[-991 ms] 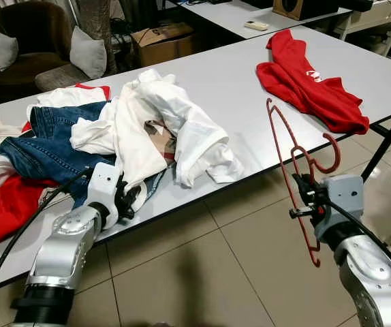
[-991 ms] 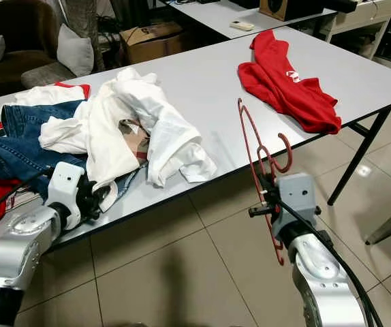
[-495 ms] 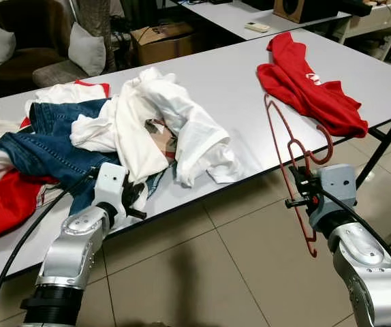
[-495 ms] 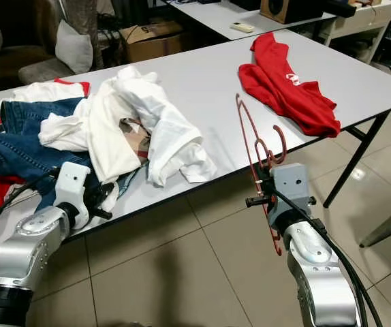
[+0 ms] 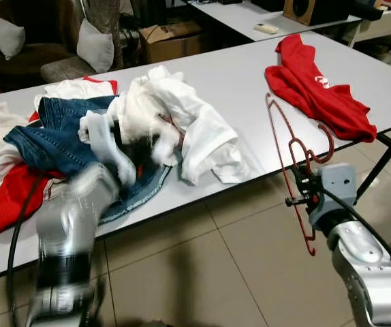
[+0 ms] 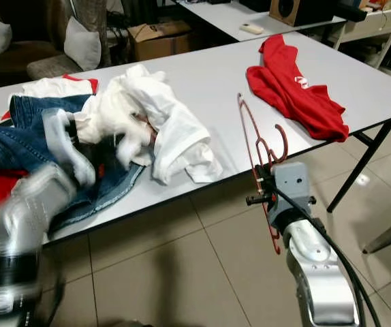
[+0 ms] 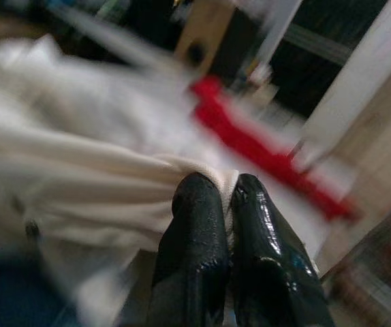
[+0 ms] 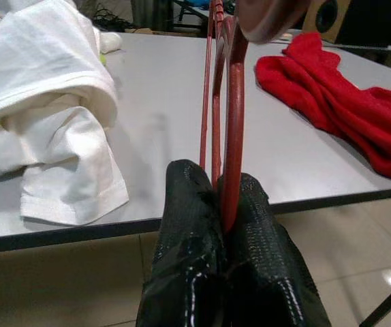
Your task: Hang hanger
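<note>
Pinching the red hanger [image 5: 298, 174] between its pressed-together fingers, the right gripper [image 5: 303, 193] holds it upright just off the table [image 5: 229, 82] edge, hook topmost. Over that table, the blurred left gripper [image 7: 224, 204] clamps white cloth [image 7: 80, 184] on the clothes pile [image 5: 134, 133].

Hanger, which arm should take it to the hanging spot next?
Probably the right: the right gripper is shut on the red hanger; the left gripper pinches white cloth.
</note>
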{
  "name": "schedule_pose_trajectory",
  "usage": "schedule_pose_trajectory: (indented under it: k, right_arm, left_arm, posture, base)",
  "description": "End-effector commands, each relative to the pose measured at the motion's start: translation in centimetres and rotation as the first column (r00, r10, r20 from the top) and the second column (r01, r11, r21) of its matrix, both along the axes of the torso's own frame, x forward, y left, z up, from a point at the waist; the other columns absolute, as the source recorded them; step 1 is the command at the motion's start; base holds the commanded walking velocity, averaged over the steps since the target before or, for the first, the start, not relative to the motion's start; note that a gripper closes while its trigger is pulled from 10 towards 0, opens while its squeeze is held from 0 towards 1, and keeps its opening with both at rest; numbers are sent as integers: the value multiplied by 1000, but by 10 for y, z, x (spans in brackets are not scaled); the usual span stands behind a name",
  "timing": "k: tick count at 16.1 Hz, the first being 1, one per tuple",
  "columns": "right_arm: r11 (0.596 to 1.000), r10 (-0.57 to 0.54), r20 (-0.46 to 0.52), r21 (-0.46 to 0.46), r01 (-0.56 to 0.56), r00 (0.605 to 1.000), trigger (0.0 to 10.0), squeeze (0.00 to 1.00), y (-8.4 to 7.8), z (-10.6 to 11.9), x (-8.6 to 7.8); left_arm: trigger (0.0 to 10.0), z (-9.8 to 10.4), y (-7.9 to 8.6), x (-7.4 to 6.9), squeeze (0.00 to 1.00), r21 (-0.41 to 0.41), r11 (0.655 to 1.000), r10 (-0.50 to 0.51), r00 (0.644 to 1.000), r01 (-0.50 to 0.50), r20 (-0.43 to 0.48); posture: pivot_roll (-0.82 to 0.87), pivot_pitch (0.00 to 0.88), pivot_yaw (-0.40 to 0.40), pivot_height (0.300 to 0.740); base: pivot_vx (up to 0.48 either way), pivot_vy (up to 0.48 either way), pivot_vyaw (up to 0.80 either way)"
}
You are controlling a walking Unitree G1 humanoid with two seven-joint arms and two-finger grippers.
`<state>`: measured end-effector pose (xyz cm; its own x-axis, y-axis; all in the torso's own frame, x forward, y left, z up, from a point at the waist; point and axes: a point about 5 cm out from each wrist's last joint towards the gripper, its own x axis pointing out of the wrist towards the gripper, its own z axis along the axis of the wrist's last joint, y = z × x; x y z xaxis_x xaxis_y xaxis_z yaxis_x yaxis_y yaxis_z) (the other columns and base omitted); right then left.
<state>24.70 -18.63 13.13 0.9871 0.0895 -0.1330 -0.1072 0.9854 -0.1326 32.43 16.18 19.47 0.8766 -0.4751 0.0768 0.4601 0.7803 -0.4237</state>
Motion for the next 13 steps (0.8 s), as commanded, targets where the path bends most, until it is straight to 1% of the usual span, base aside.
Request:
schedule_pose_trajectory:
  k: [1,3,4,5,6,7,8,9,10,11,12,13]
  right_arm:
    - [1000,-13,16,8,13,1000,10000,0,-1,1,-1]
    - [1000,-26,18,15,26,999,10000,0,-2,0,-4]
    - [999,-34,20,18,33,999,10000,0,-2,0,-4]
    - [999,-35,26,21,34,999,10000,0,-2,1,-3]
    - [999,-34,36,26,33,999,10000,0,-2,3,-2]
    - [999,-34,43,32,32,998,10000,0,-1,5,-1]
    - [999,-34,47,35,32,998,10000,0,-1,5,-1]
    - [999,-29,54,45,26,998,10000,0,1,5,-2]
    - [999,-28,53,48,25,998,10000,0,2,5,-2]
    - [999,-26,45,49,24,999,10000,0,4,2,-3]
    - [998,-25,40,52,23,999,10000,0,5,1,-3]
    - [998,-23,38,52,21,999,10000,0,6,1,-3]
  left_arm:
    - [0,31,5,2,0,-64,998,0,996,6,88]
    - [0,62,11,1,0,-157,987,-10,986,37,168]
    - [0,75,13,-1,0,-186,980,-29,979,67,200]
    - [0,94,14,-2,0,-236,966,-47,967,108,250]
    - [0,116,16,-3,0,-289,948,-33,945,133,326]
    - [0,131,19,-4,0,-321,937,-4,924,137,383]
    - [0,141,22,-5,0,-349,928,25,910,133,415]
    - [0,166,37,-4,0,-396,917,168,863,40,476]
    - [0,169,39,-3,0,-358,934,184,853,4,489]
    - [0,164,34,0,0,-236,971,154,865,-43,477]
    - [0,150,25,7,0,-118,990,121,897,-77,424]
    - [0,128,17,19,0,46,987,129,924,-156,361]
  posture:
    - [-130,0,89,740]
    - [-132,0,99,740]
    - [-132,0,101,740]
    - [-132,0,103,740]
    - [-129,0,101,740]
    - [-126,0,101,740]
    - [-126,0,102,740]
    - [-118,0,103,740]
    - [-118,0,103,740]
    - [-116,0,103,740]
    - [-113,0,106,740]
    - [-112,0,106,740]
  base:
    - [0,0,0]
    - [0,0,0]
    - [0,0,0]
    - [0,0,0]
    - [0,0,0]
    - [0,0,0]
    - [0,0,0]
    - [0,0,0]
    - [0,0,0]
    - [0,0,0]
    - [0,0,0]
    - [0,0,0]
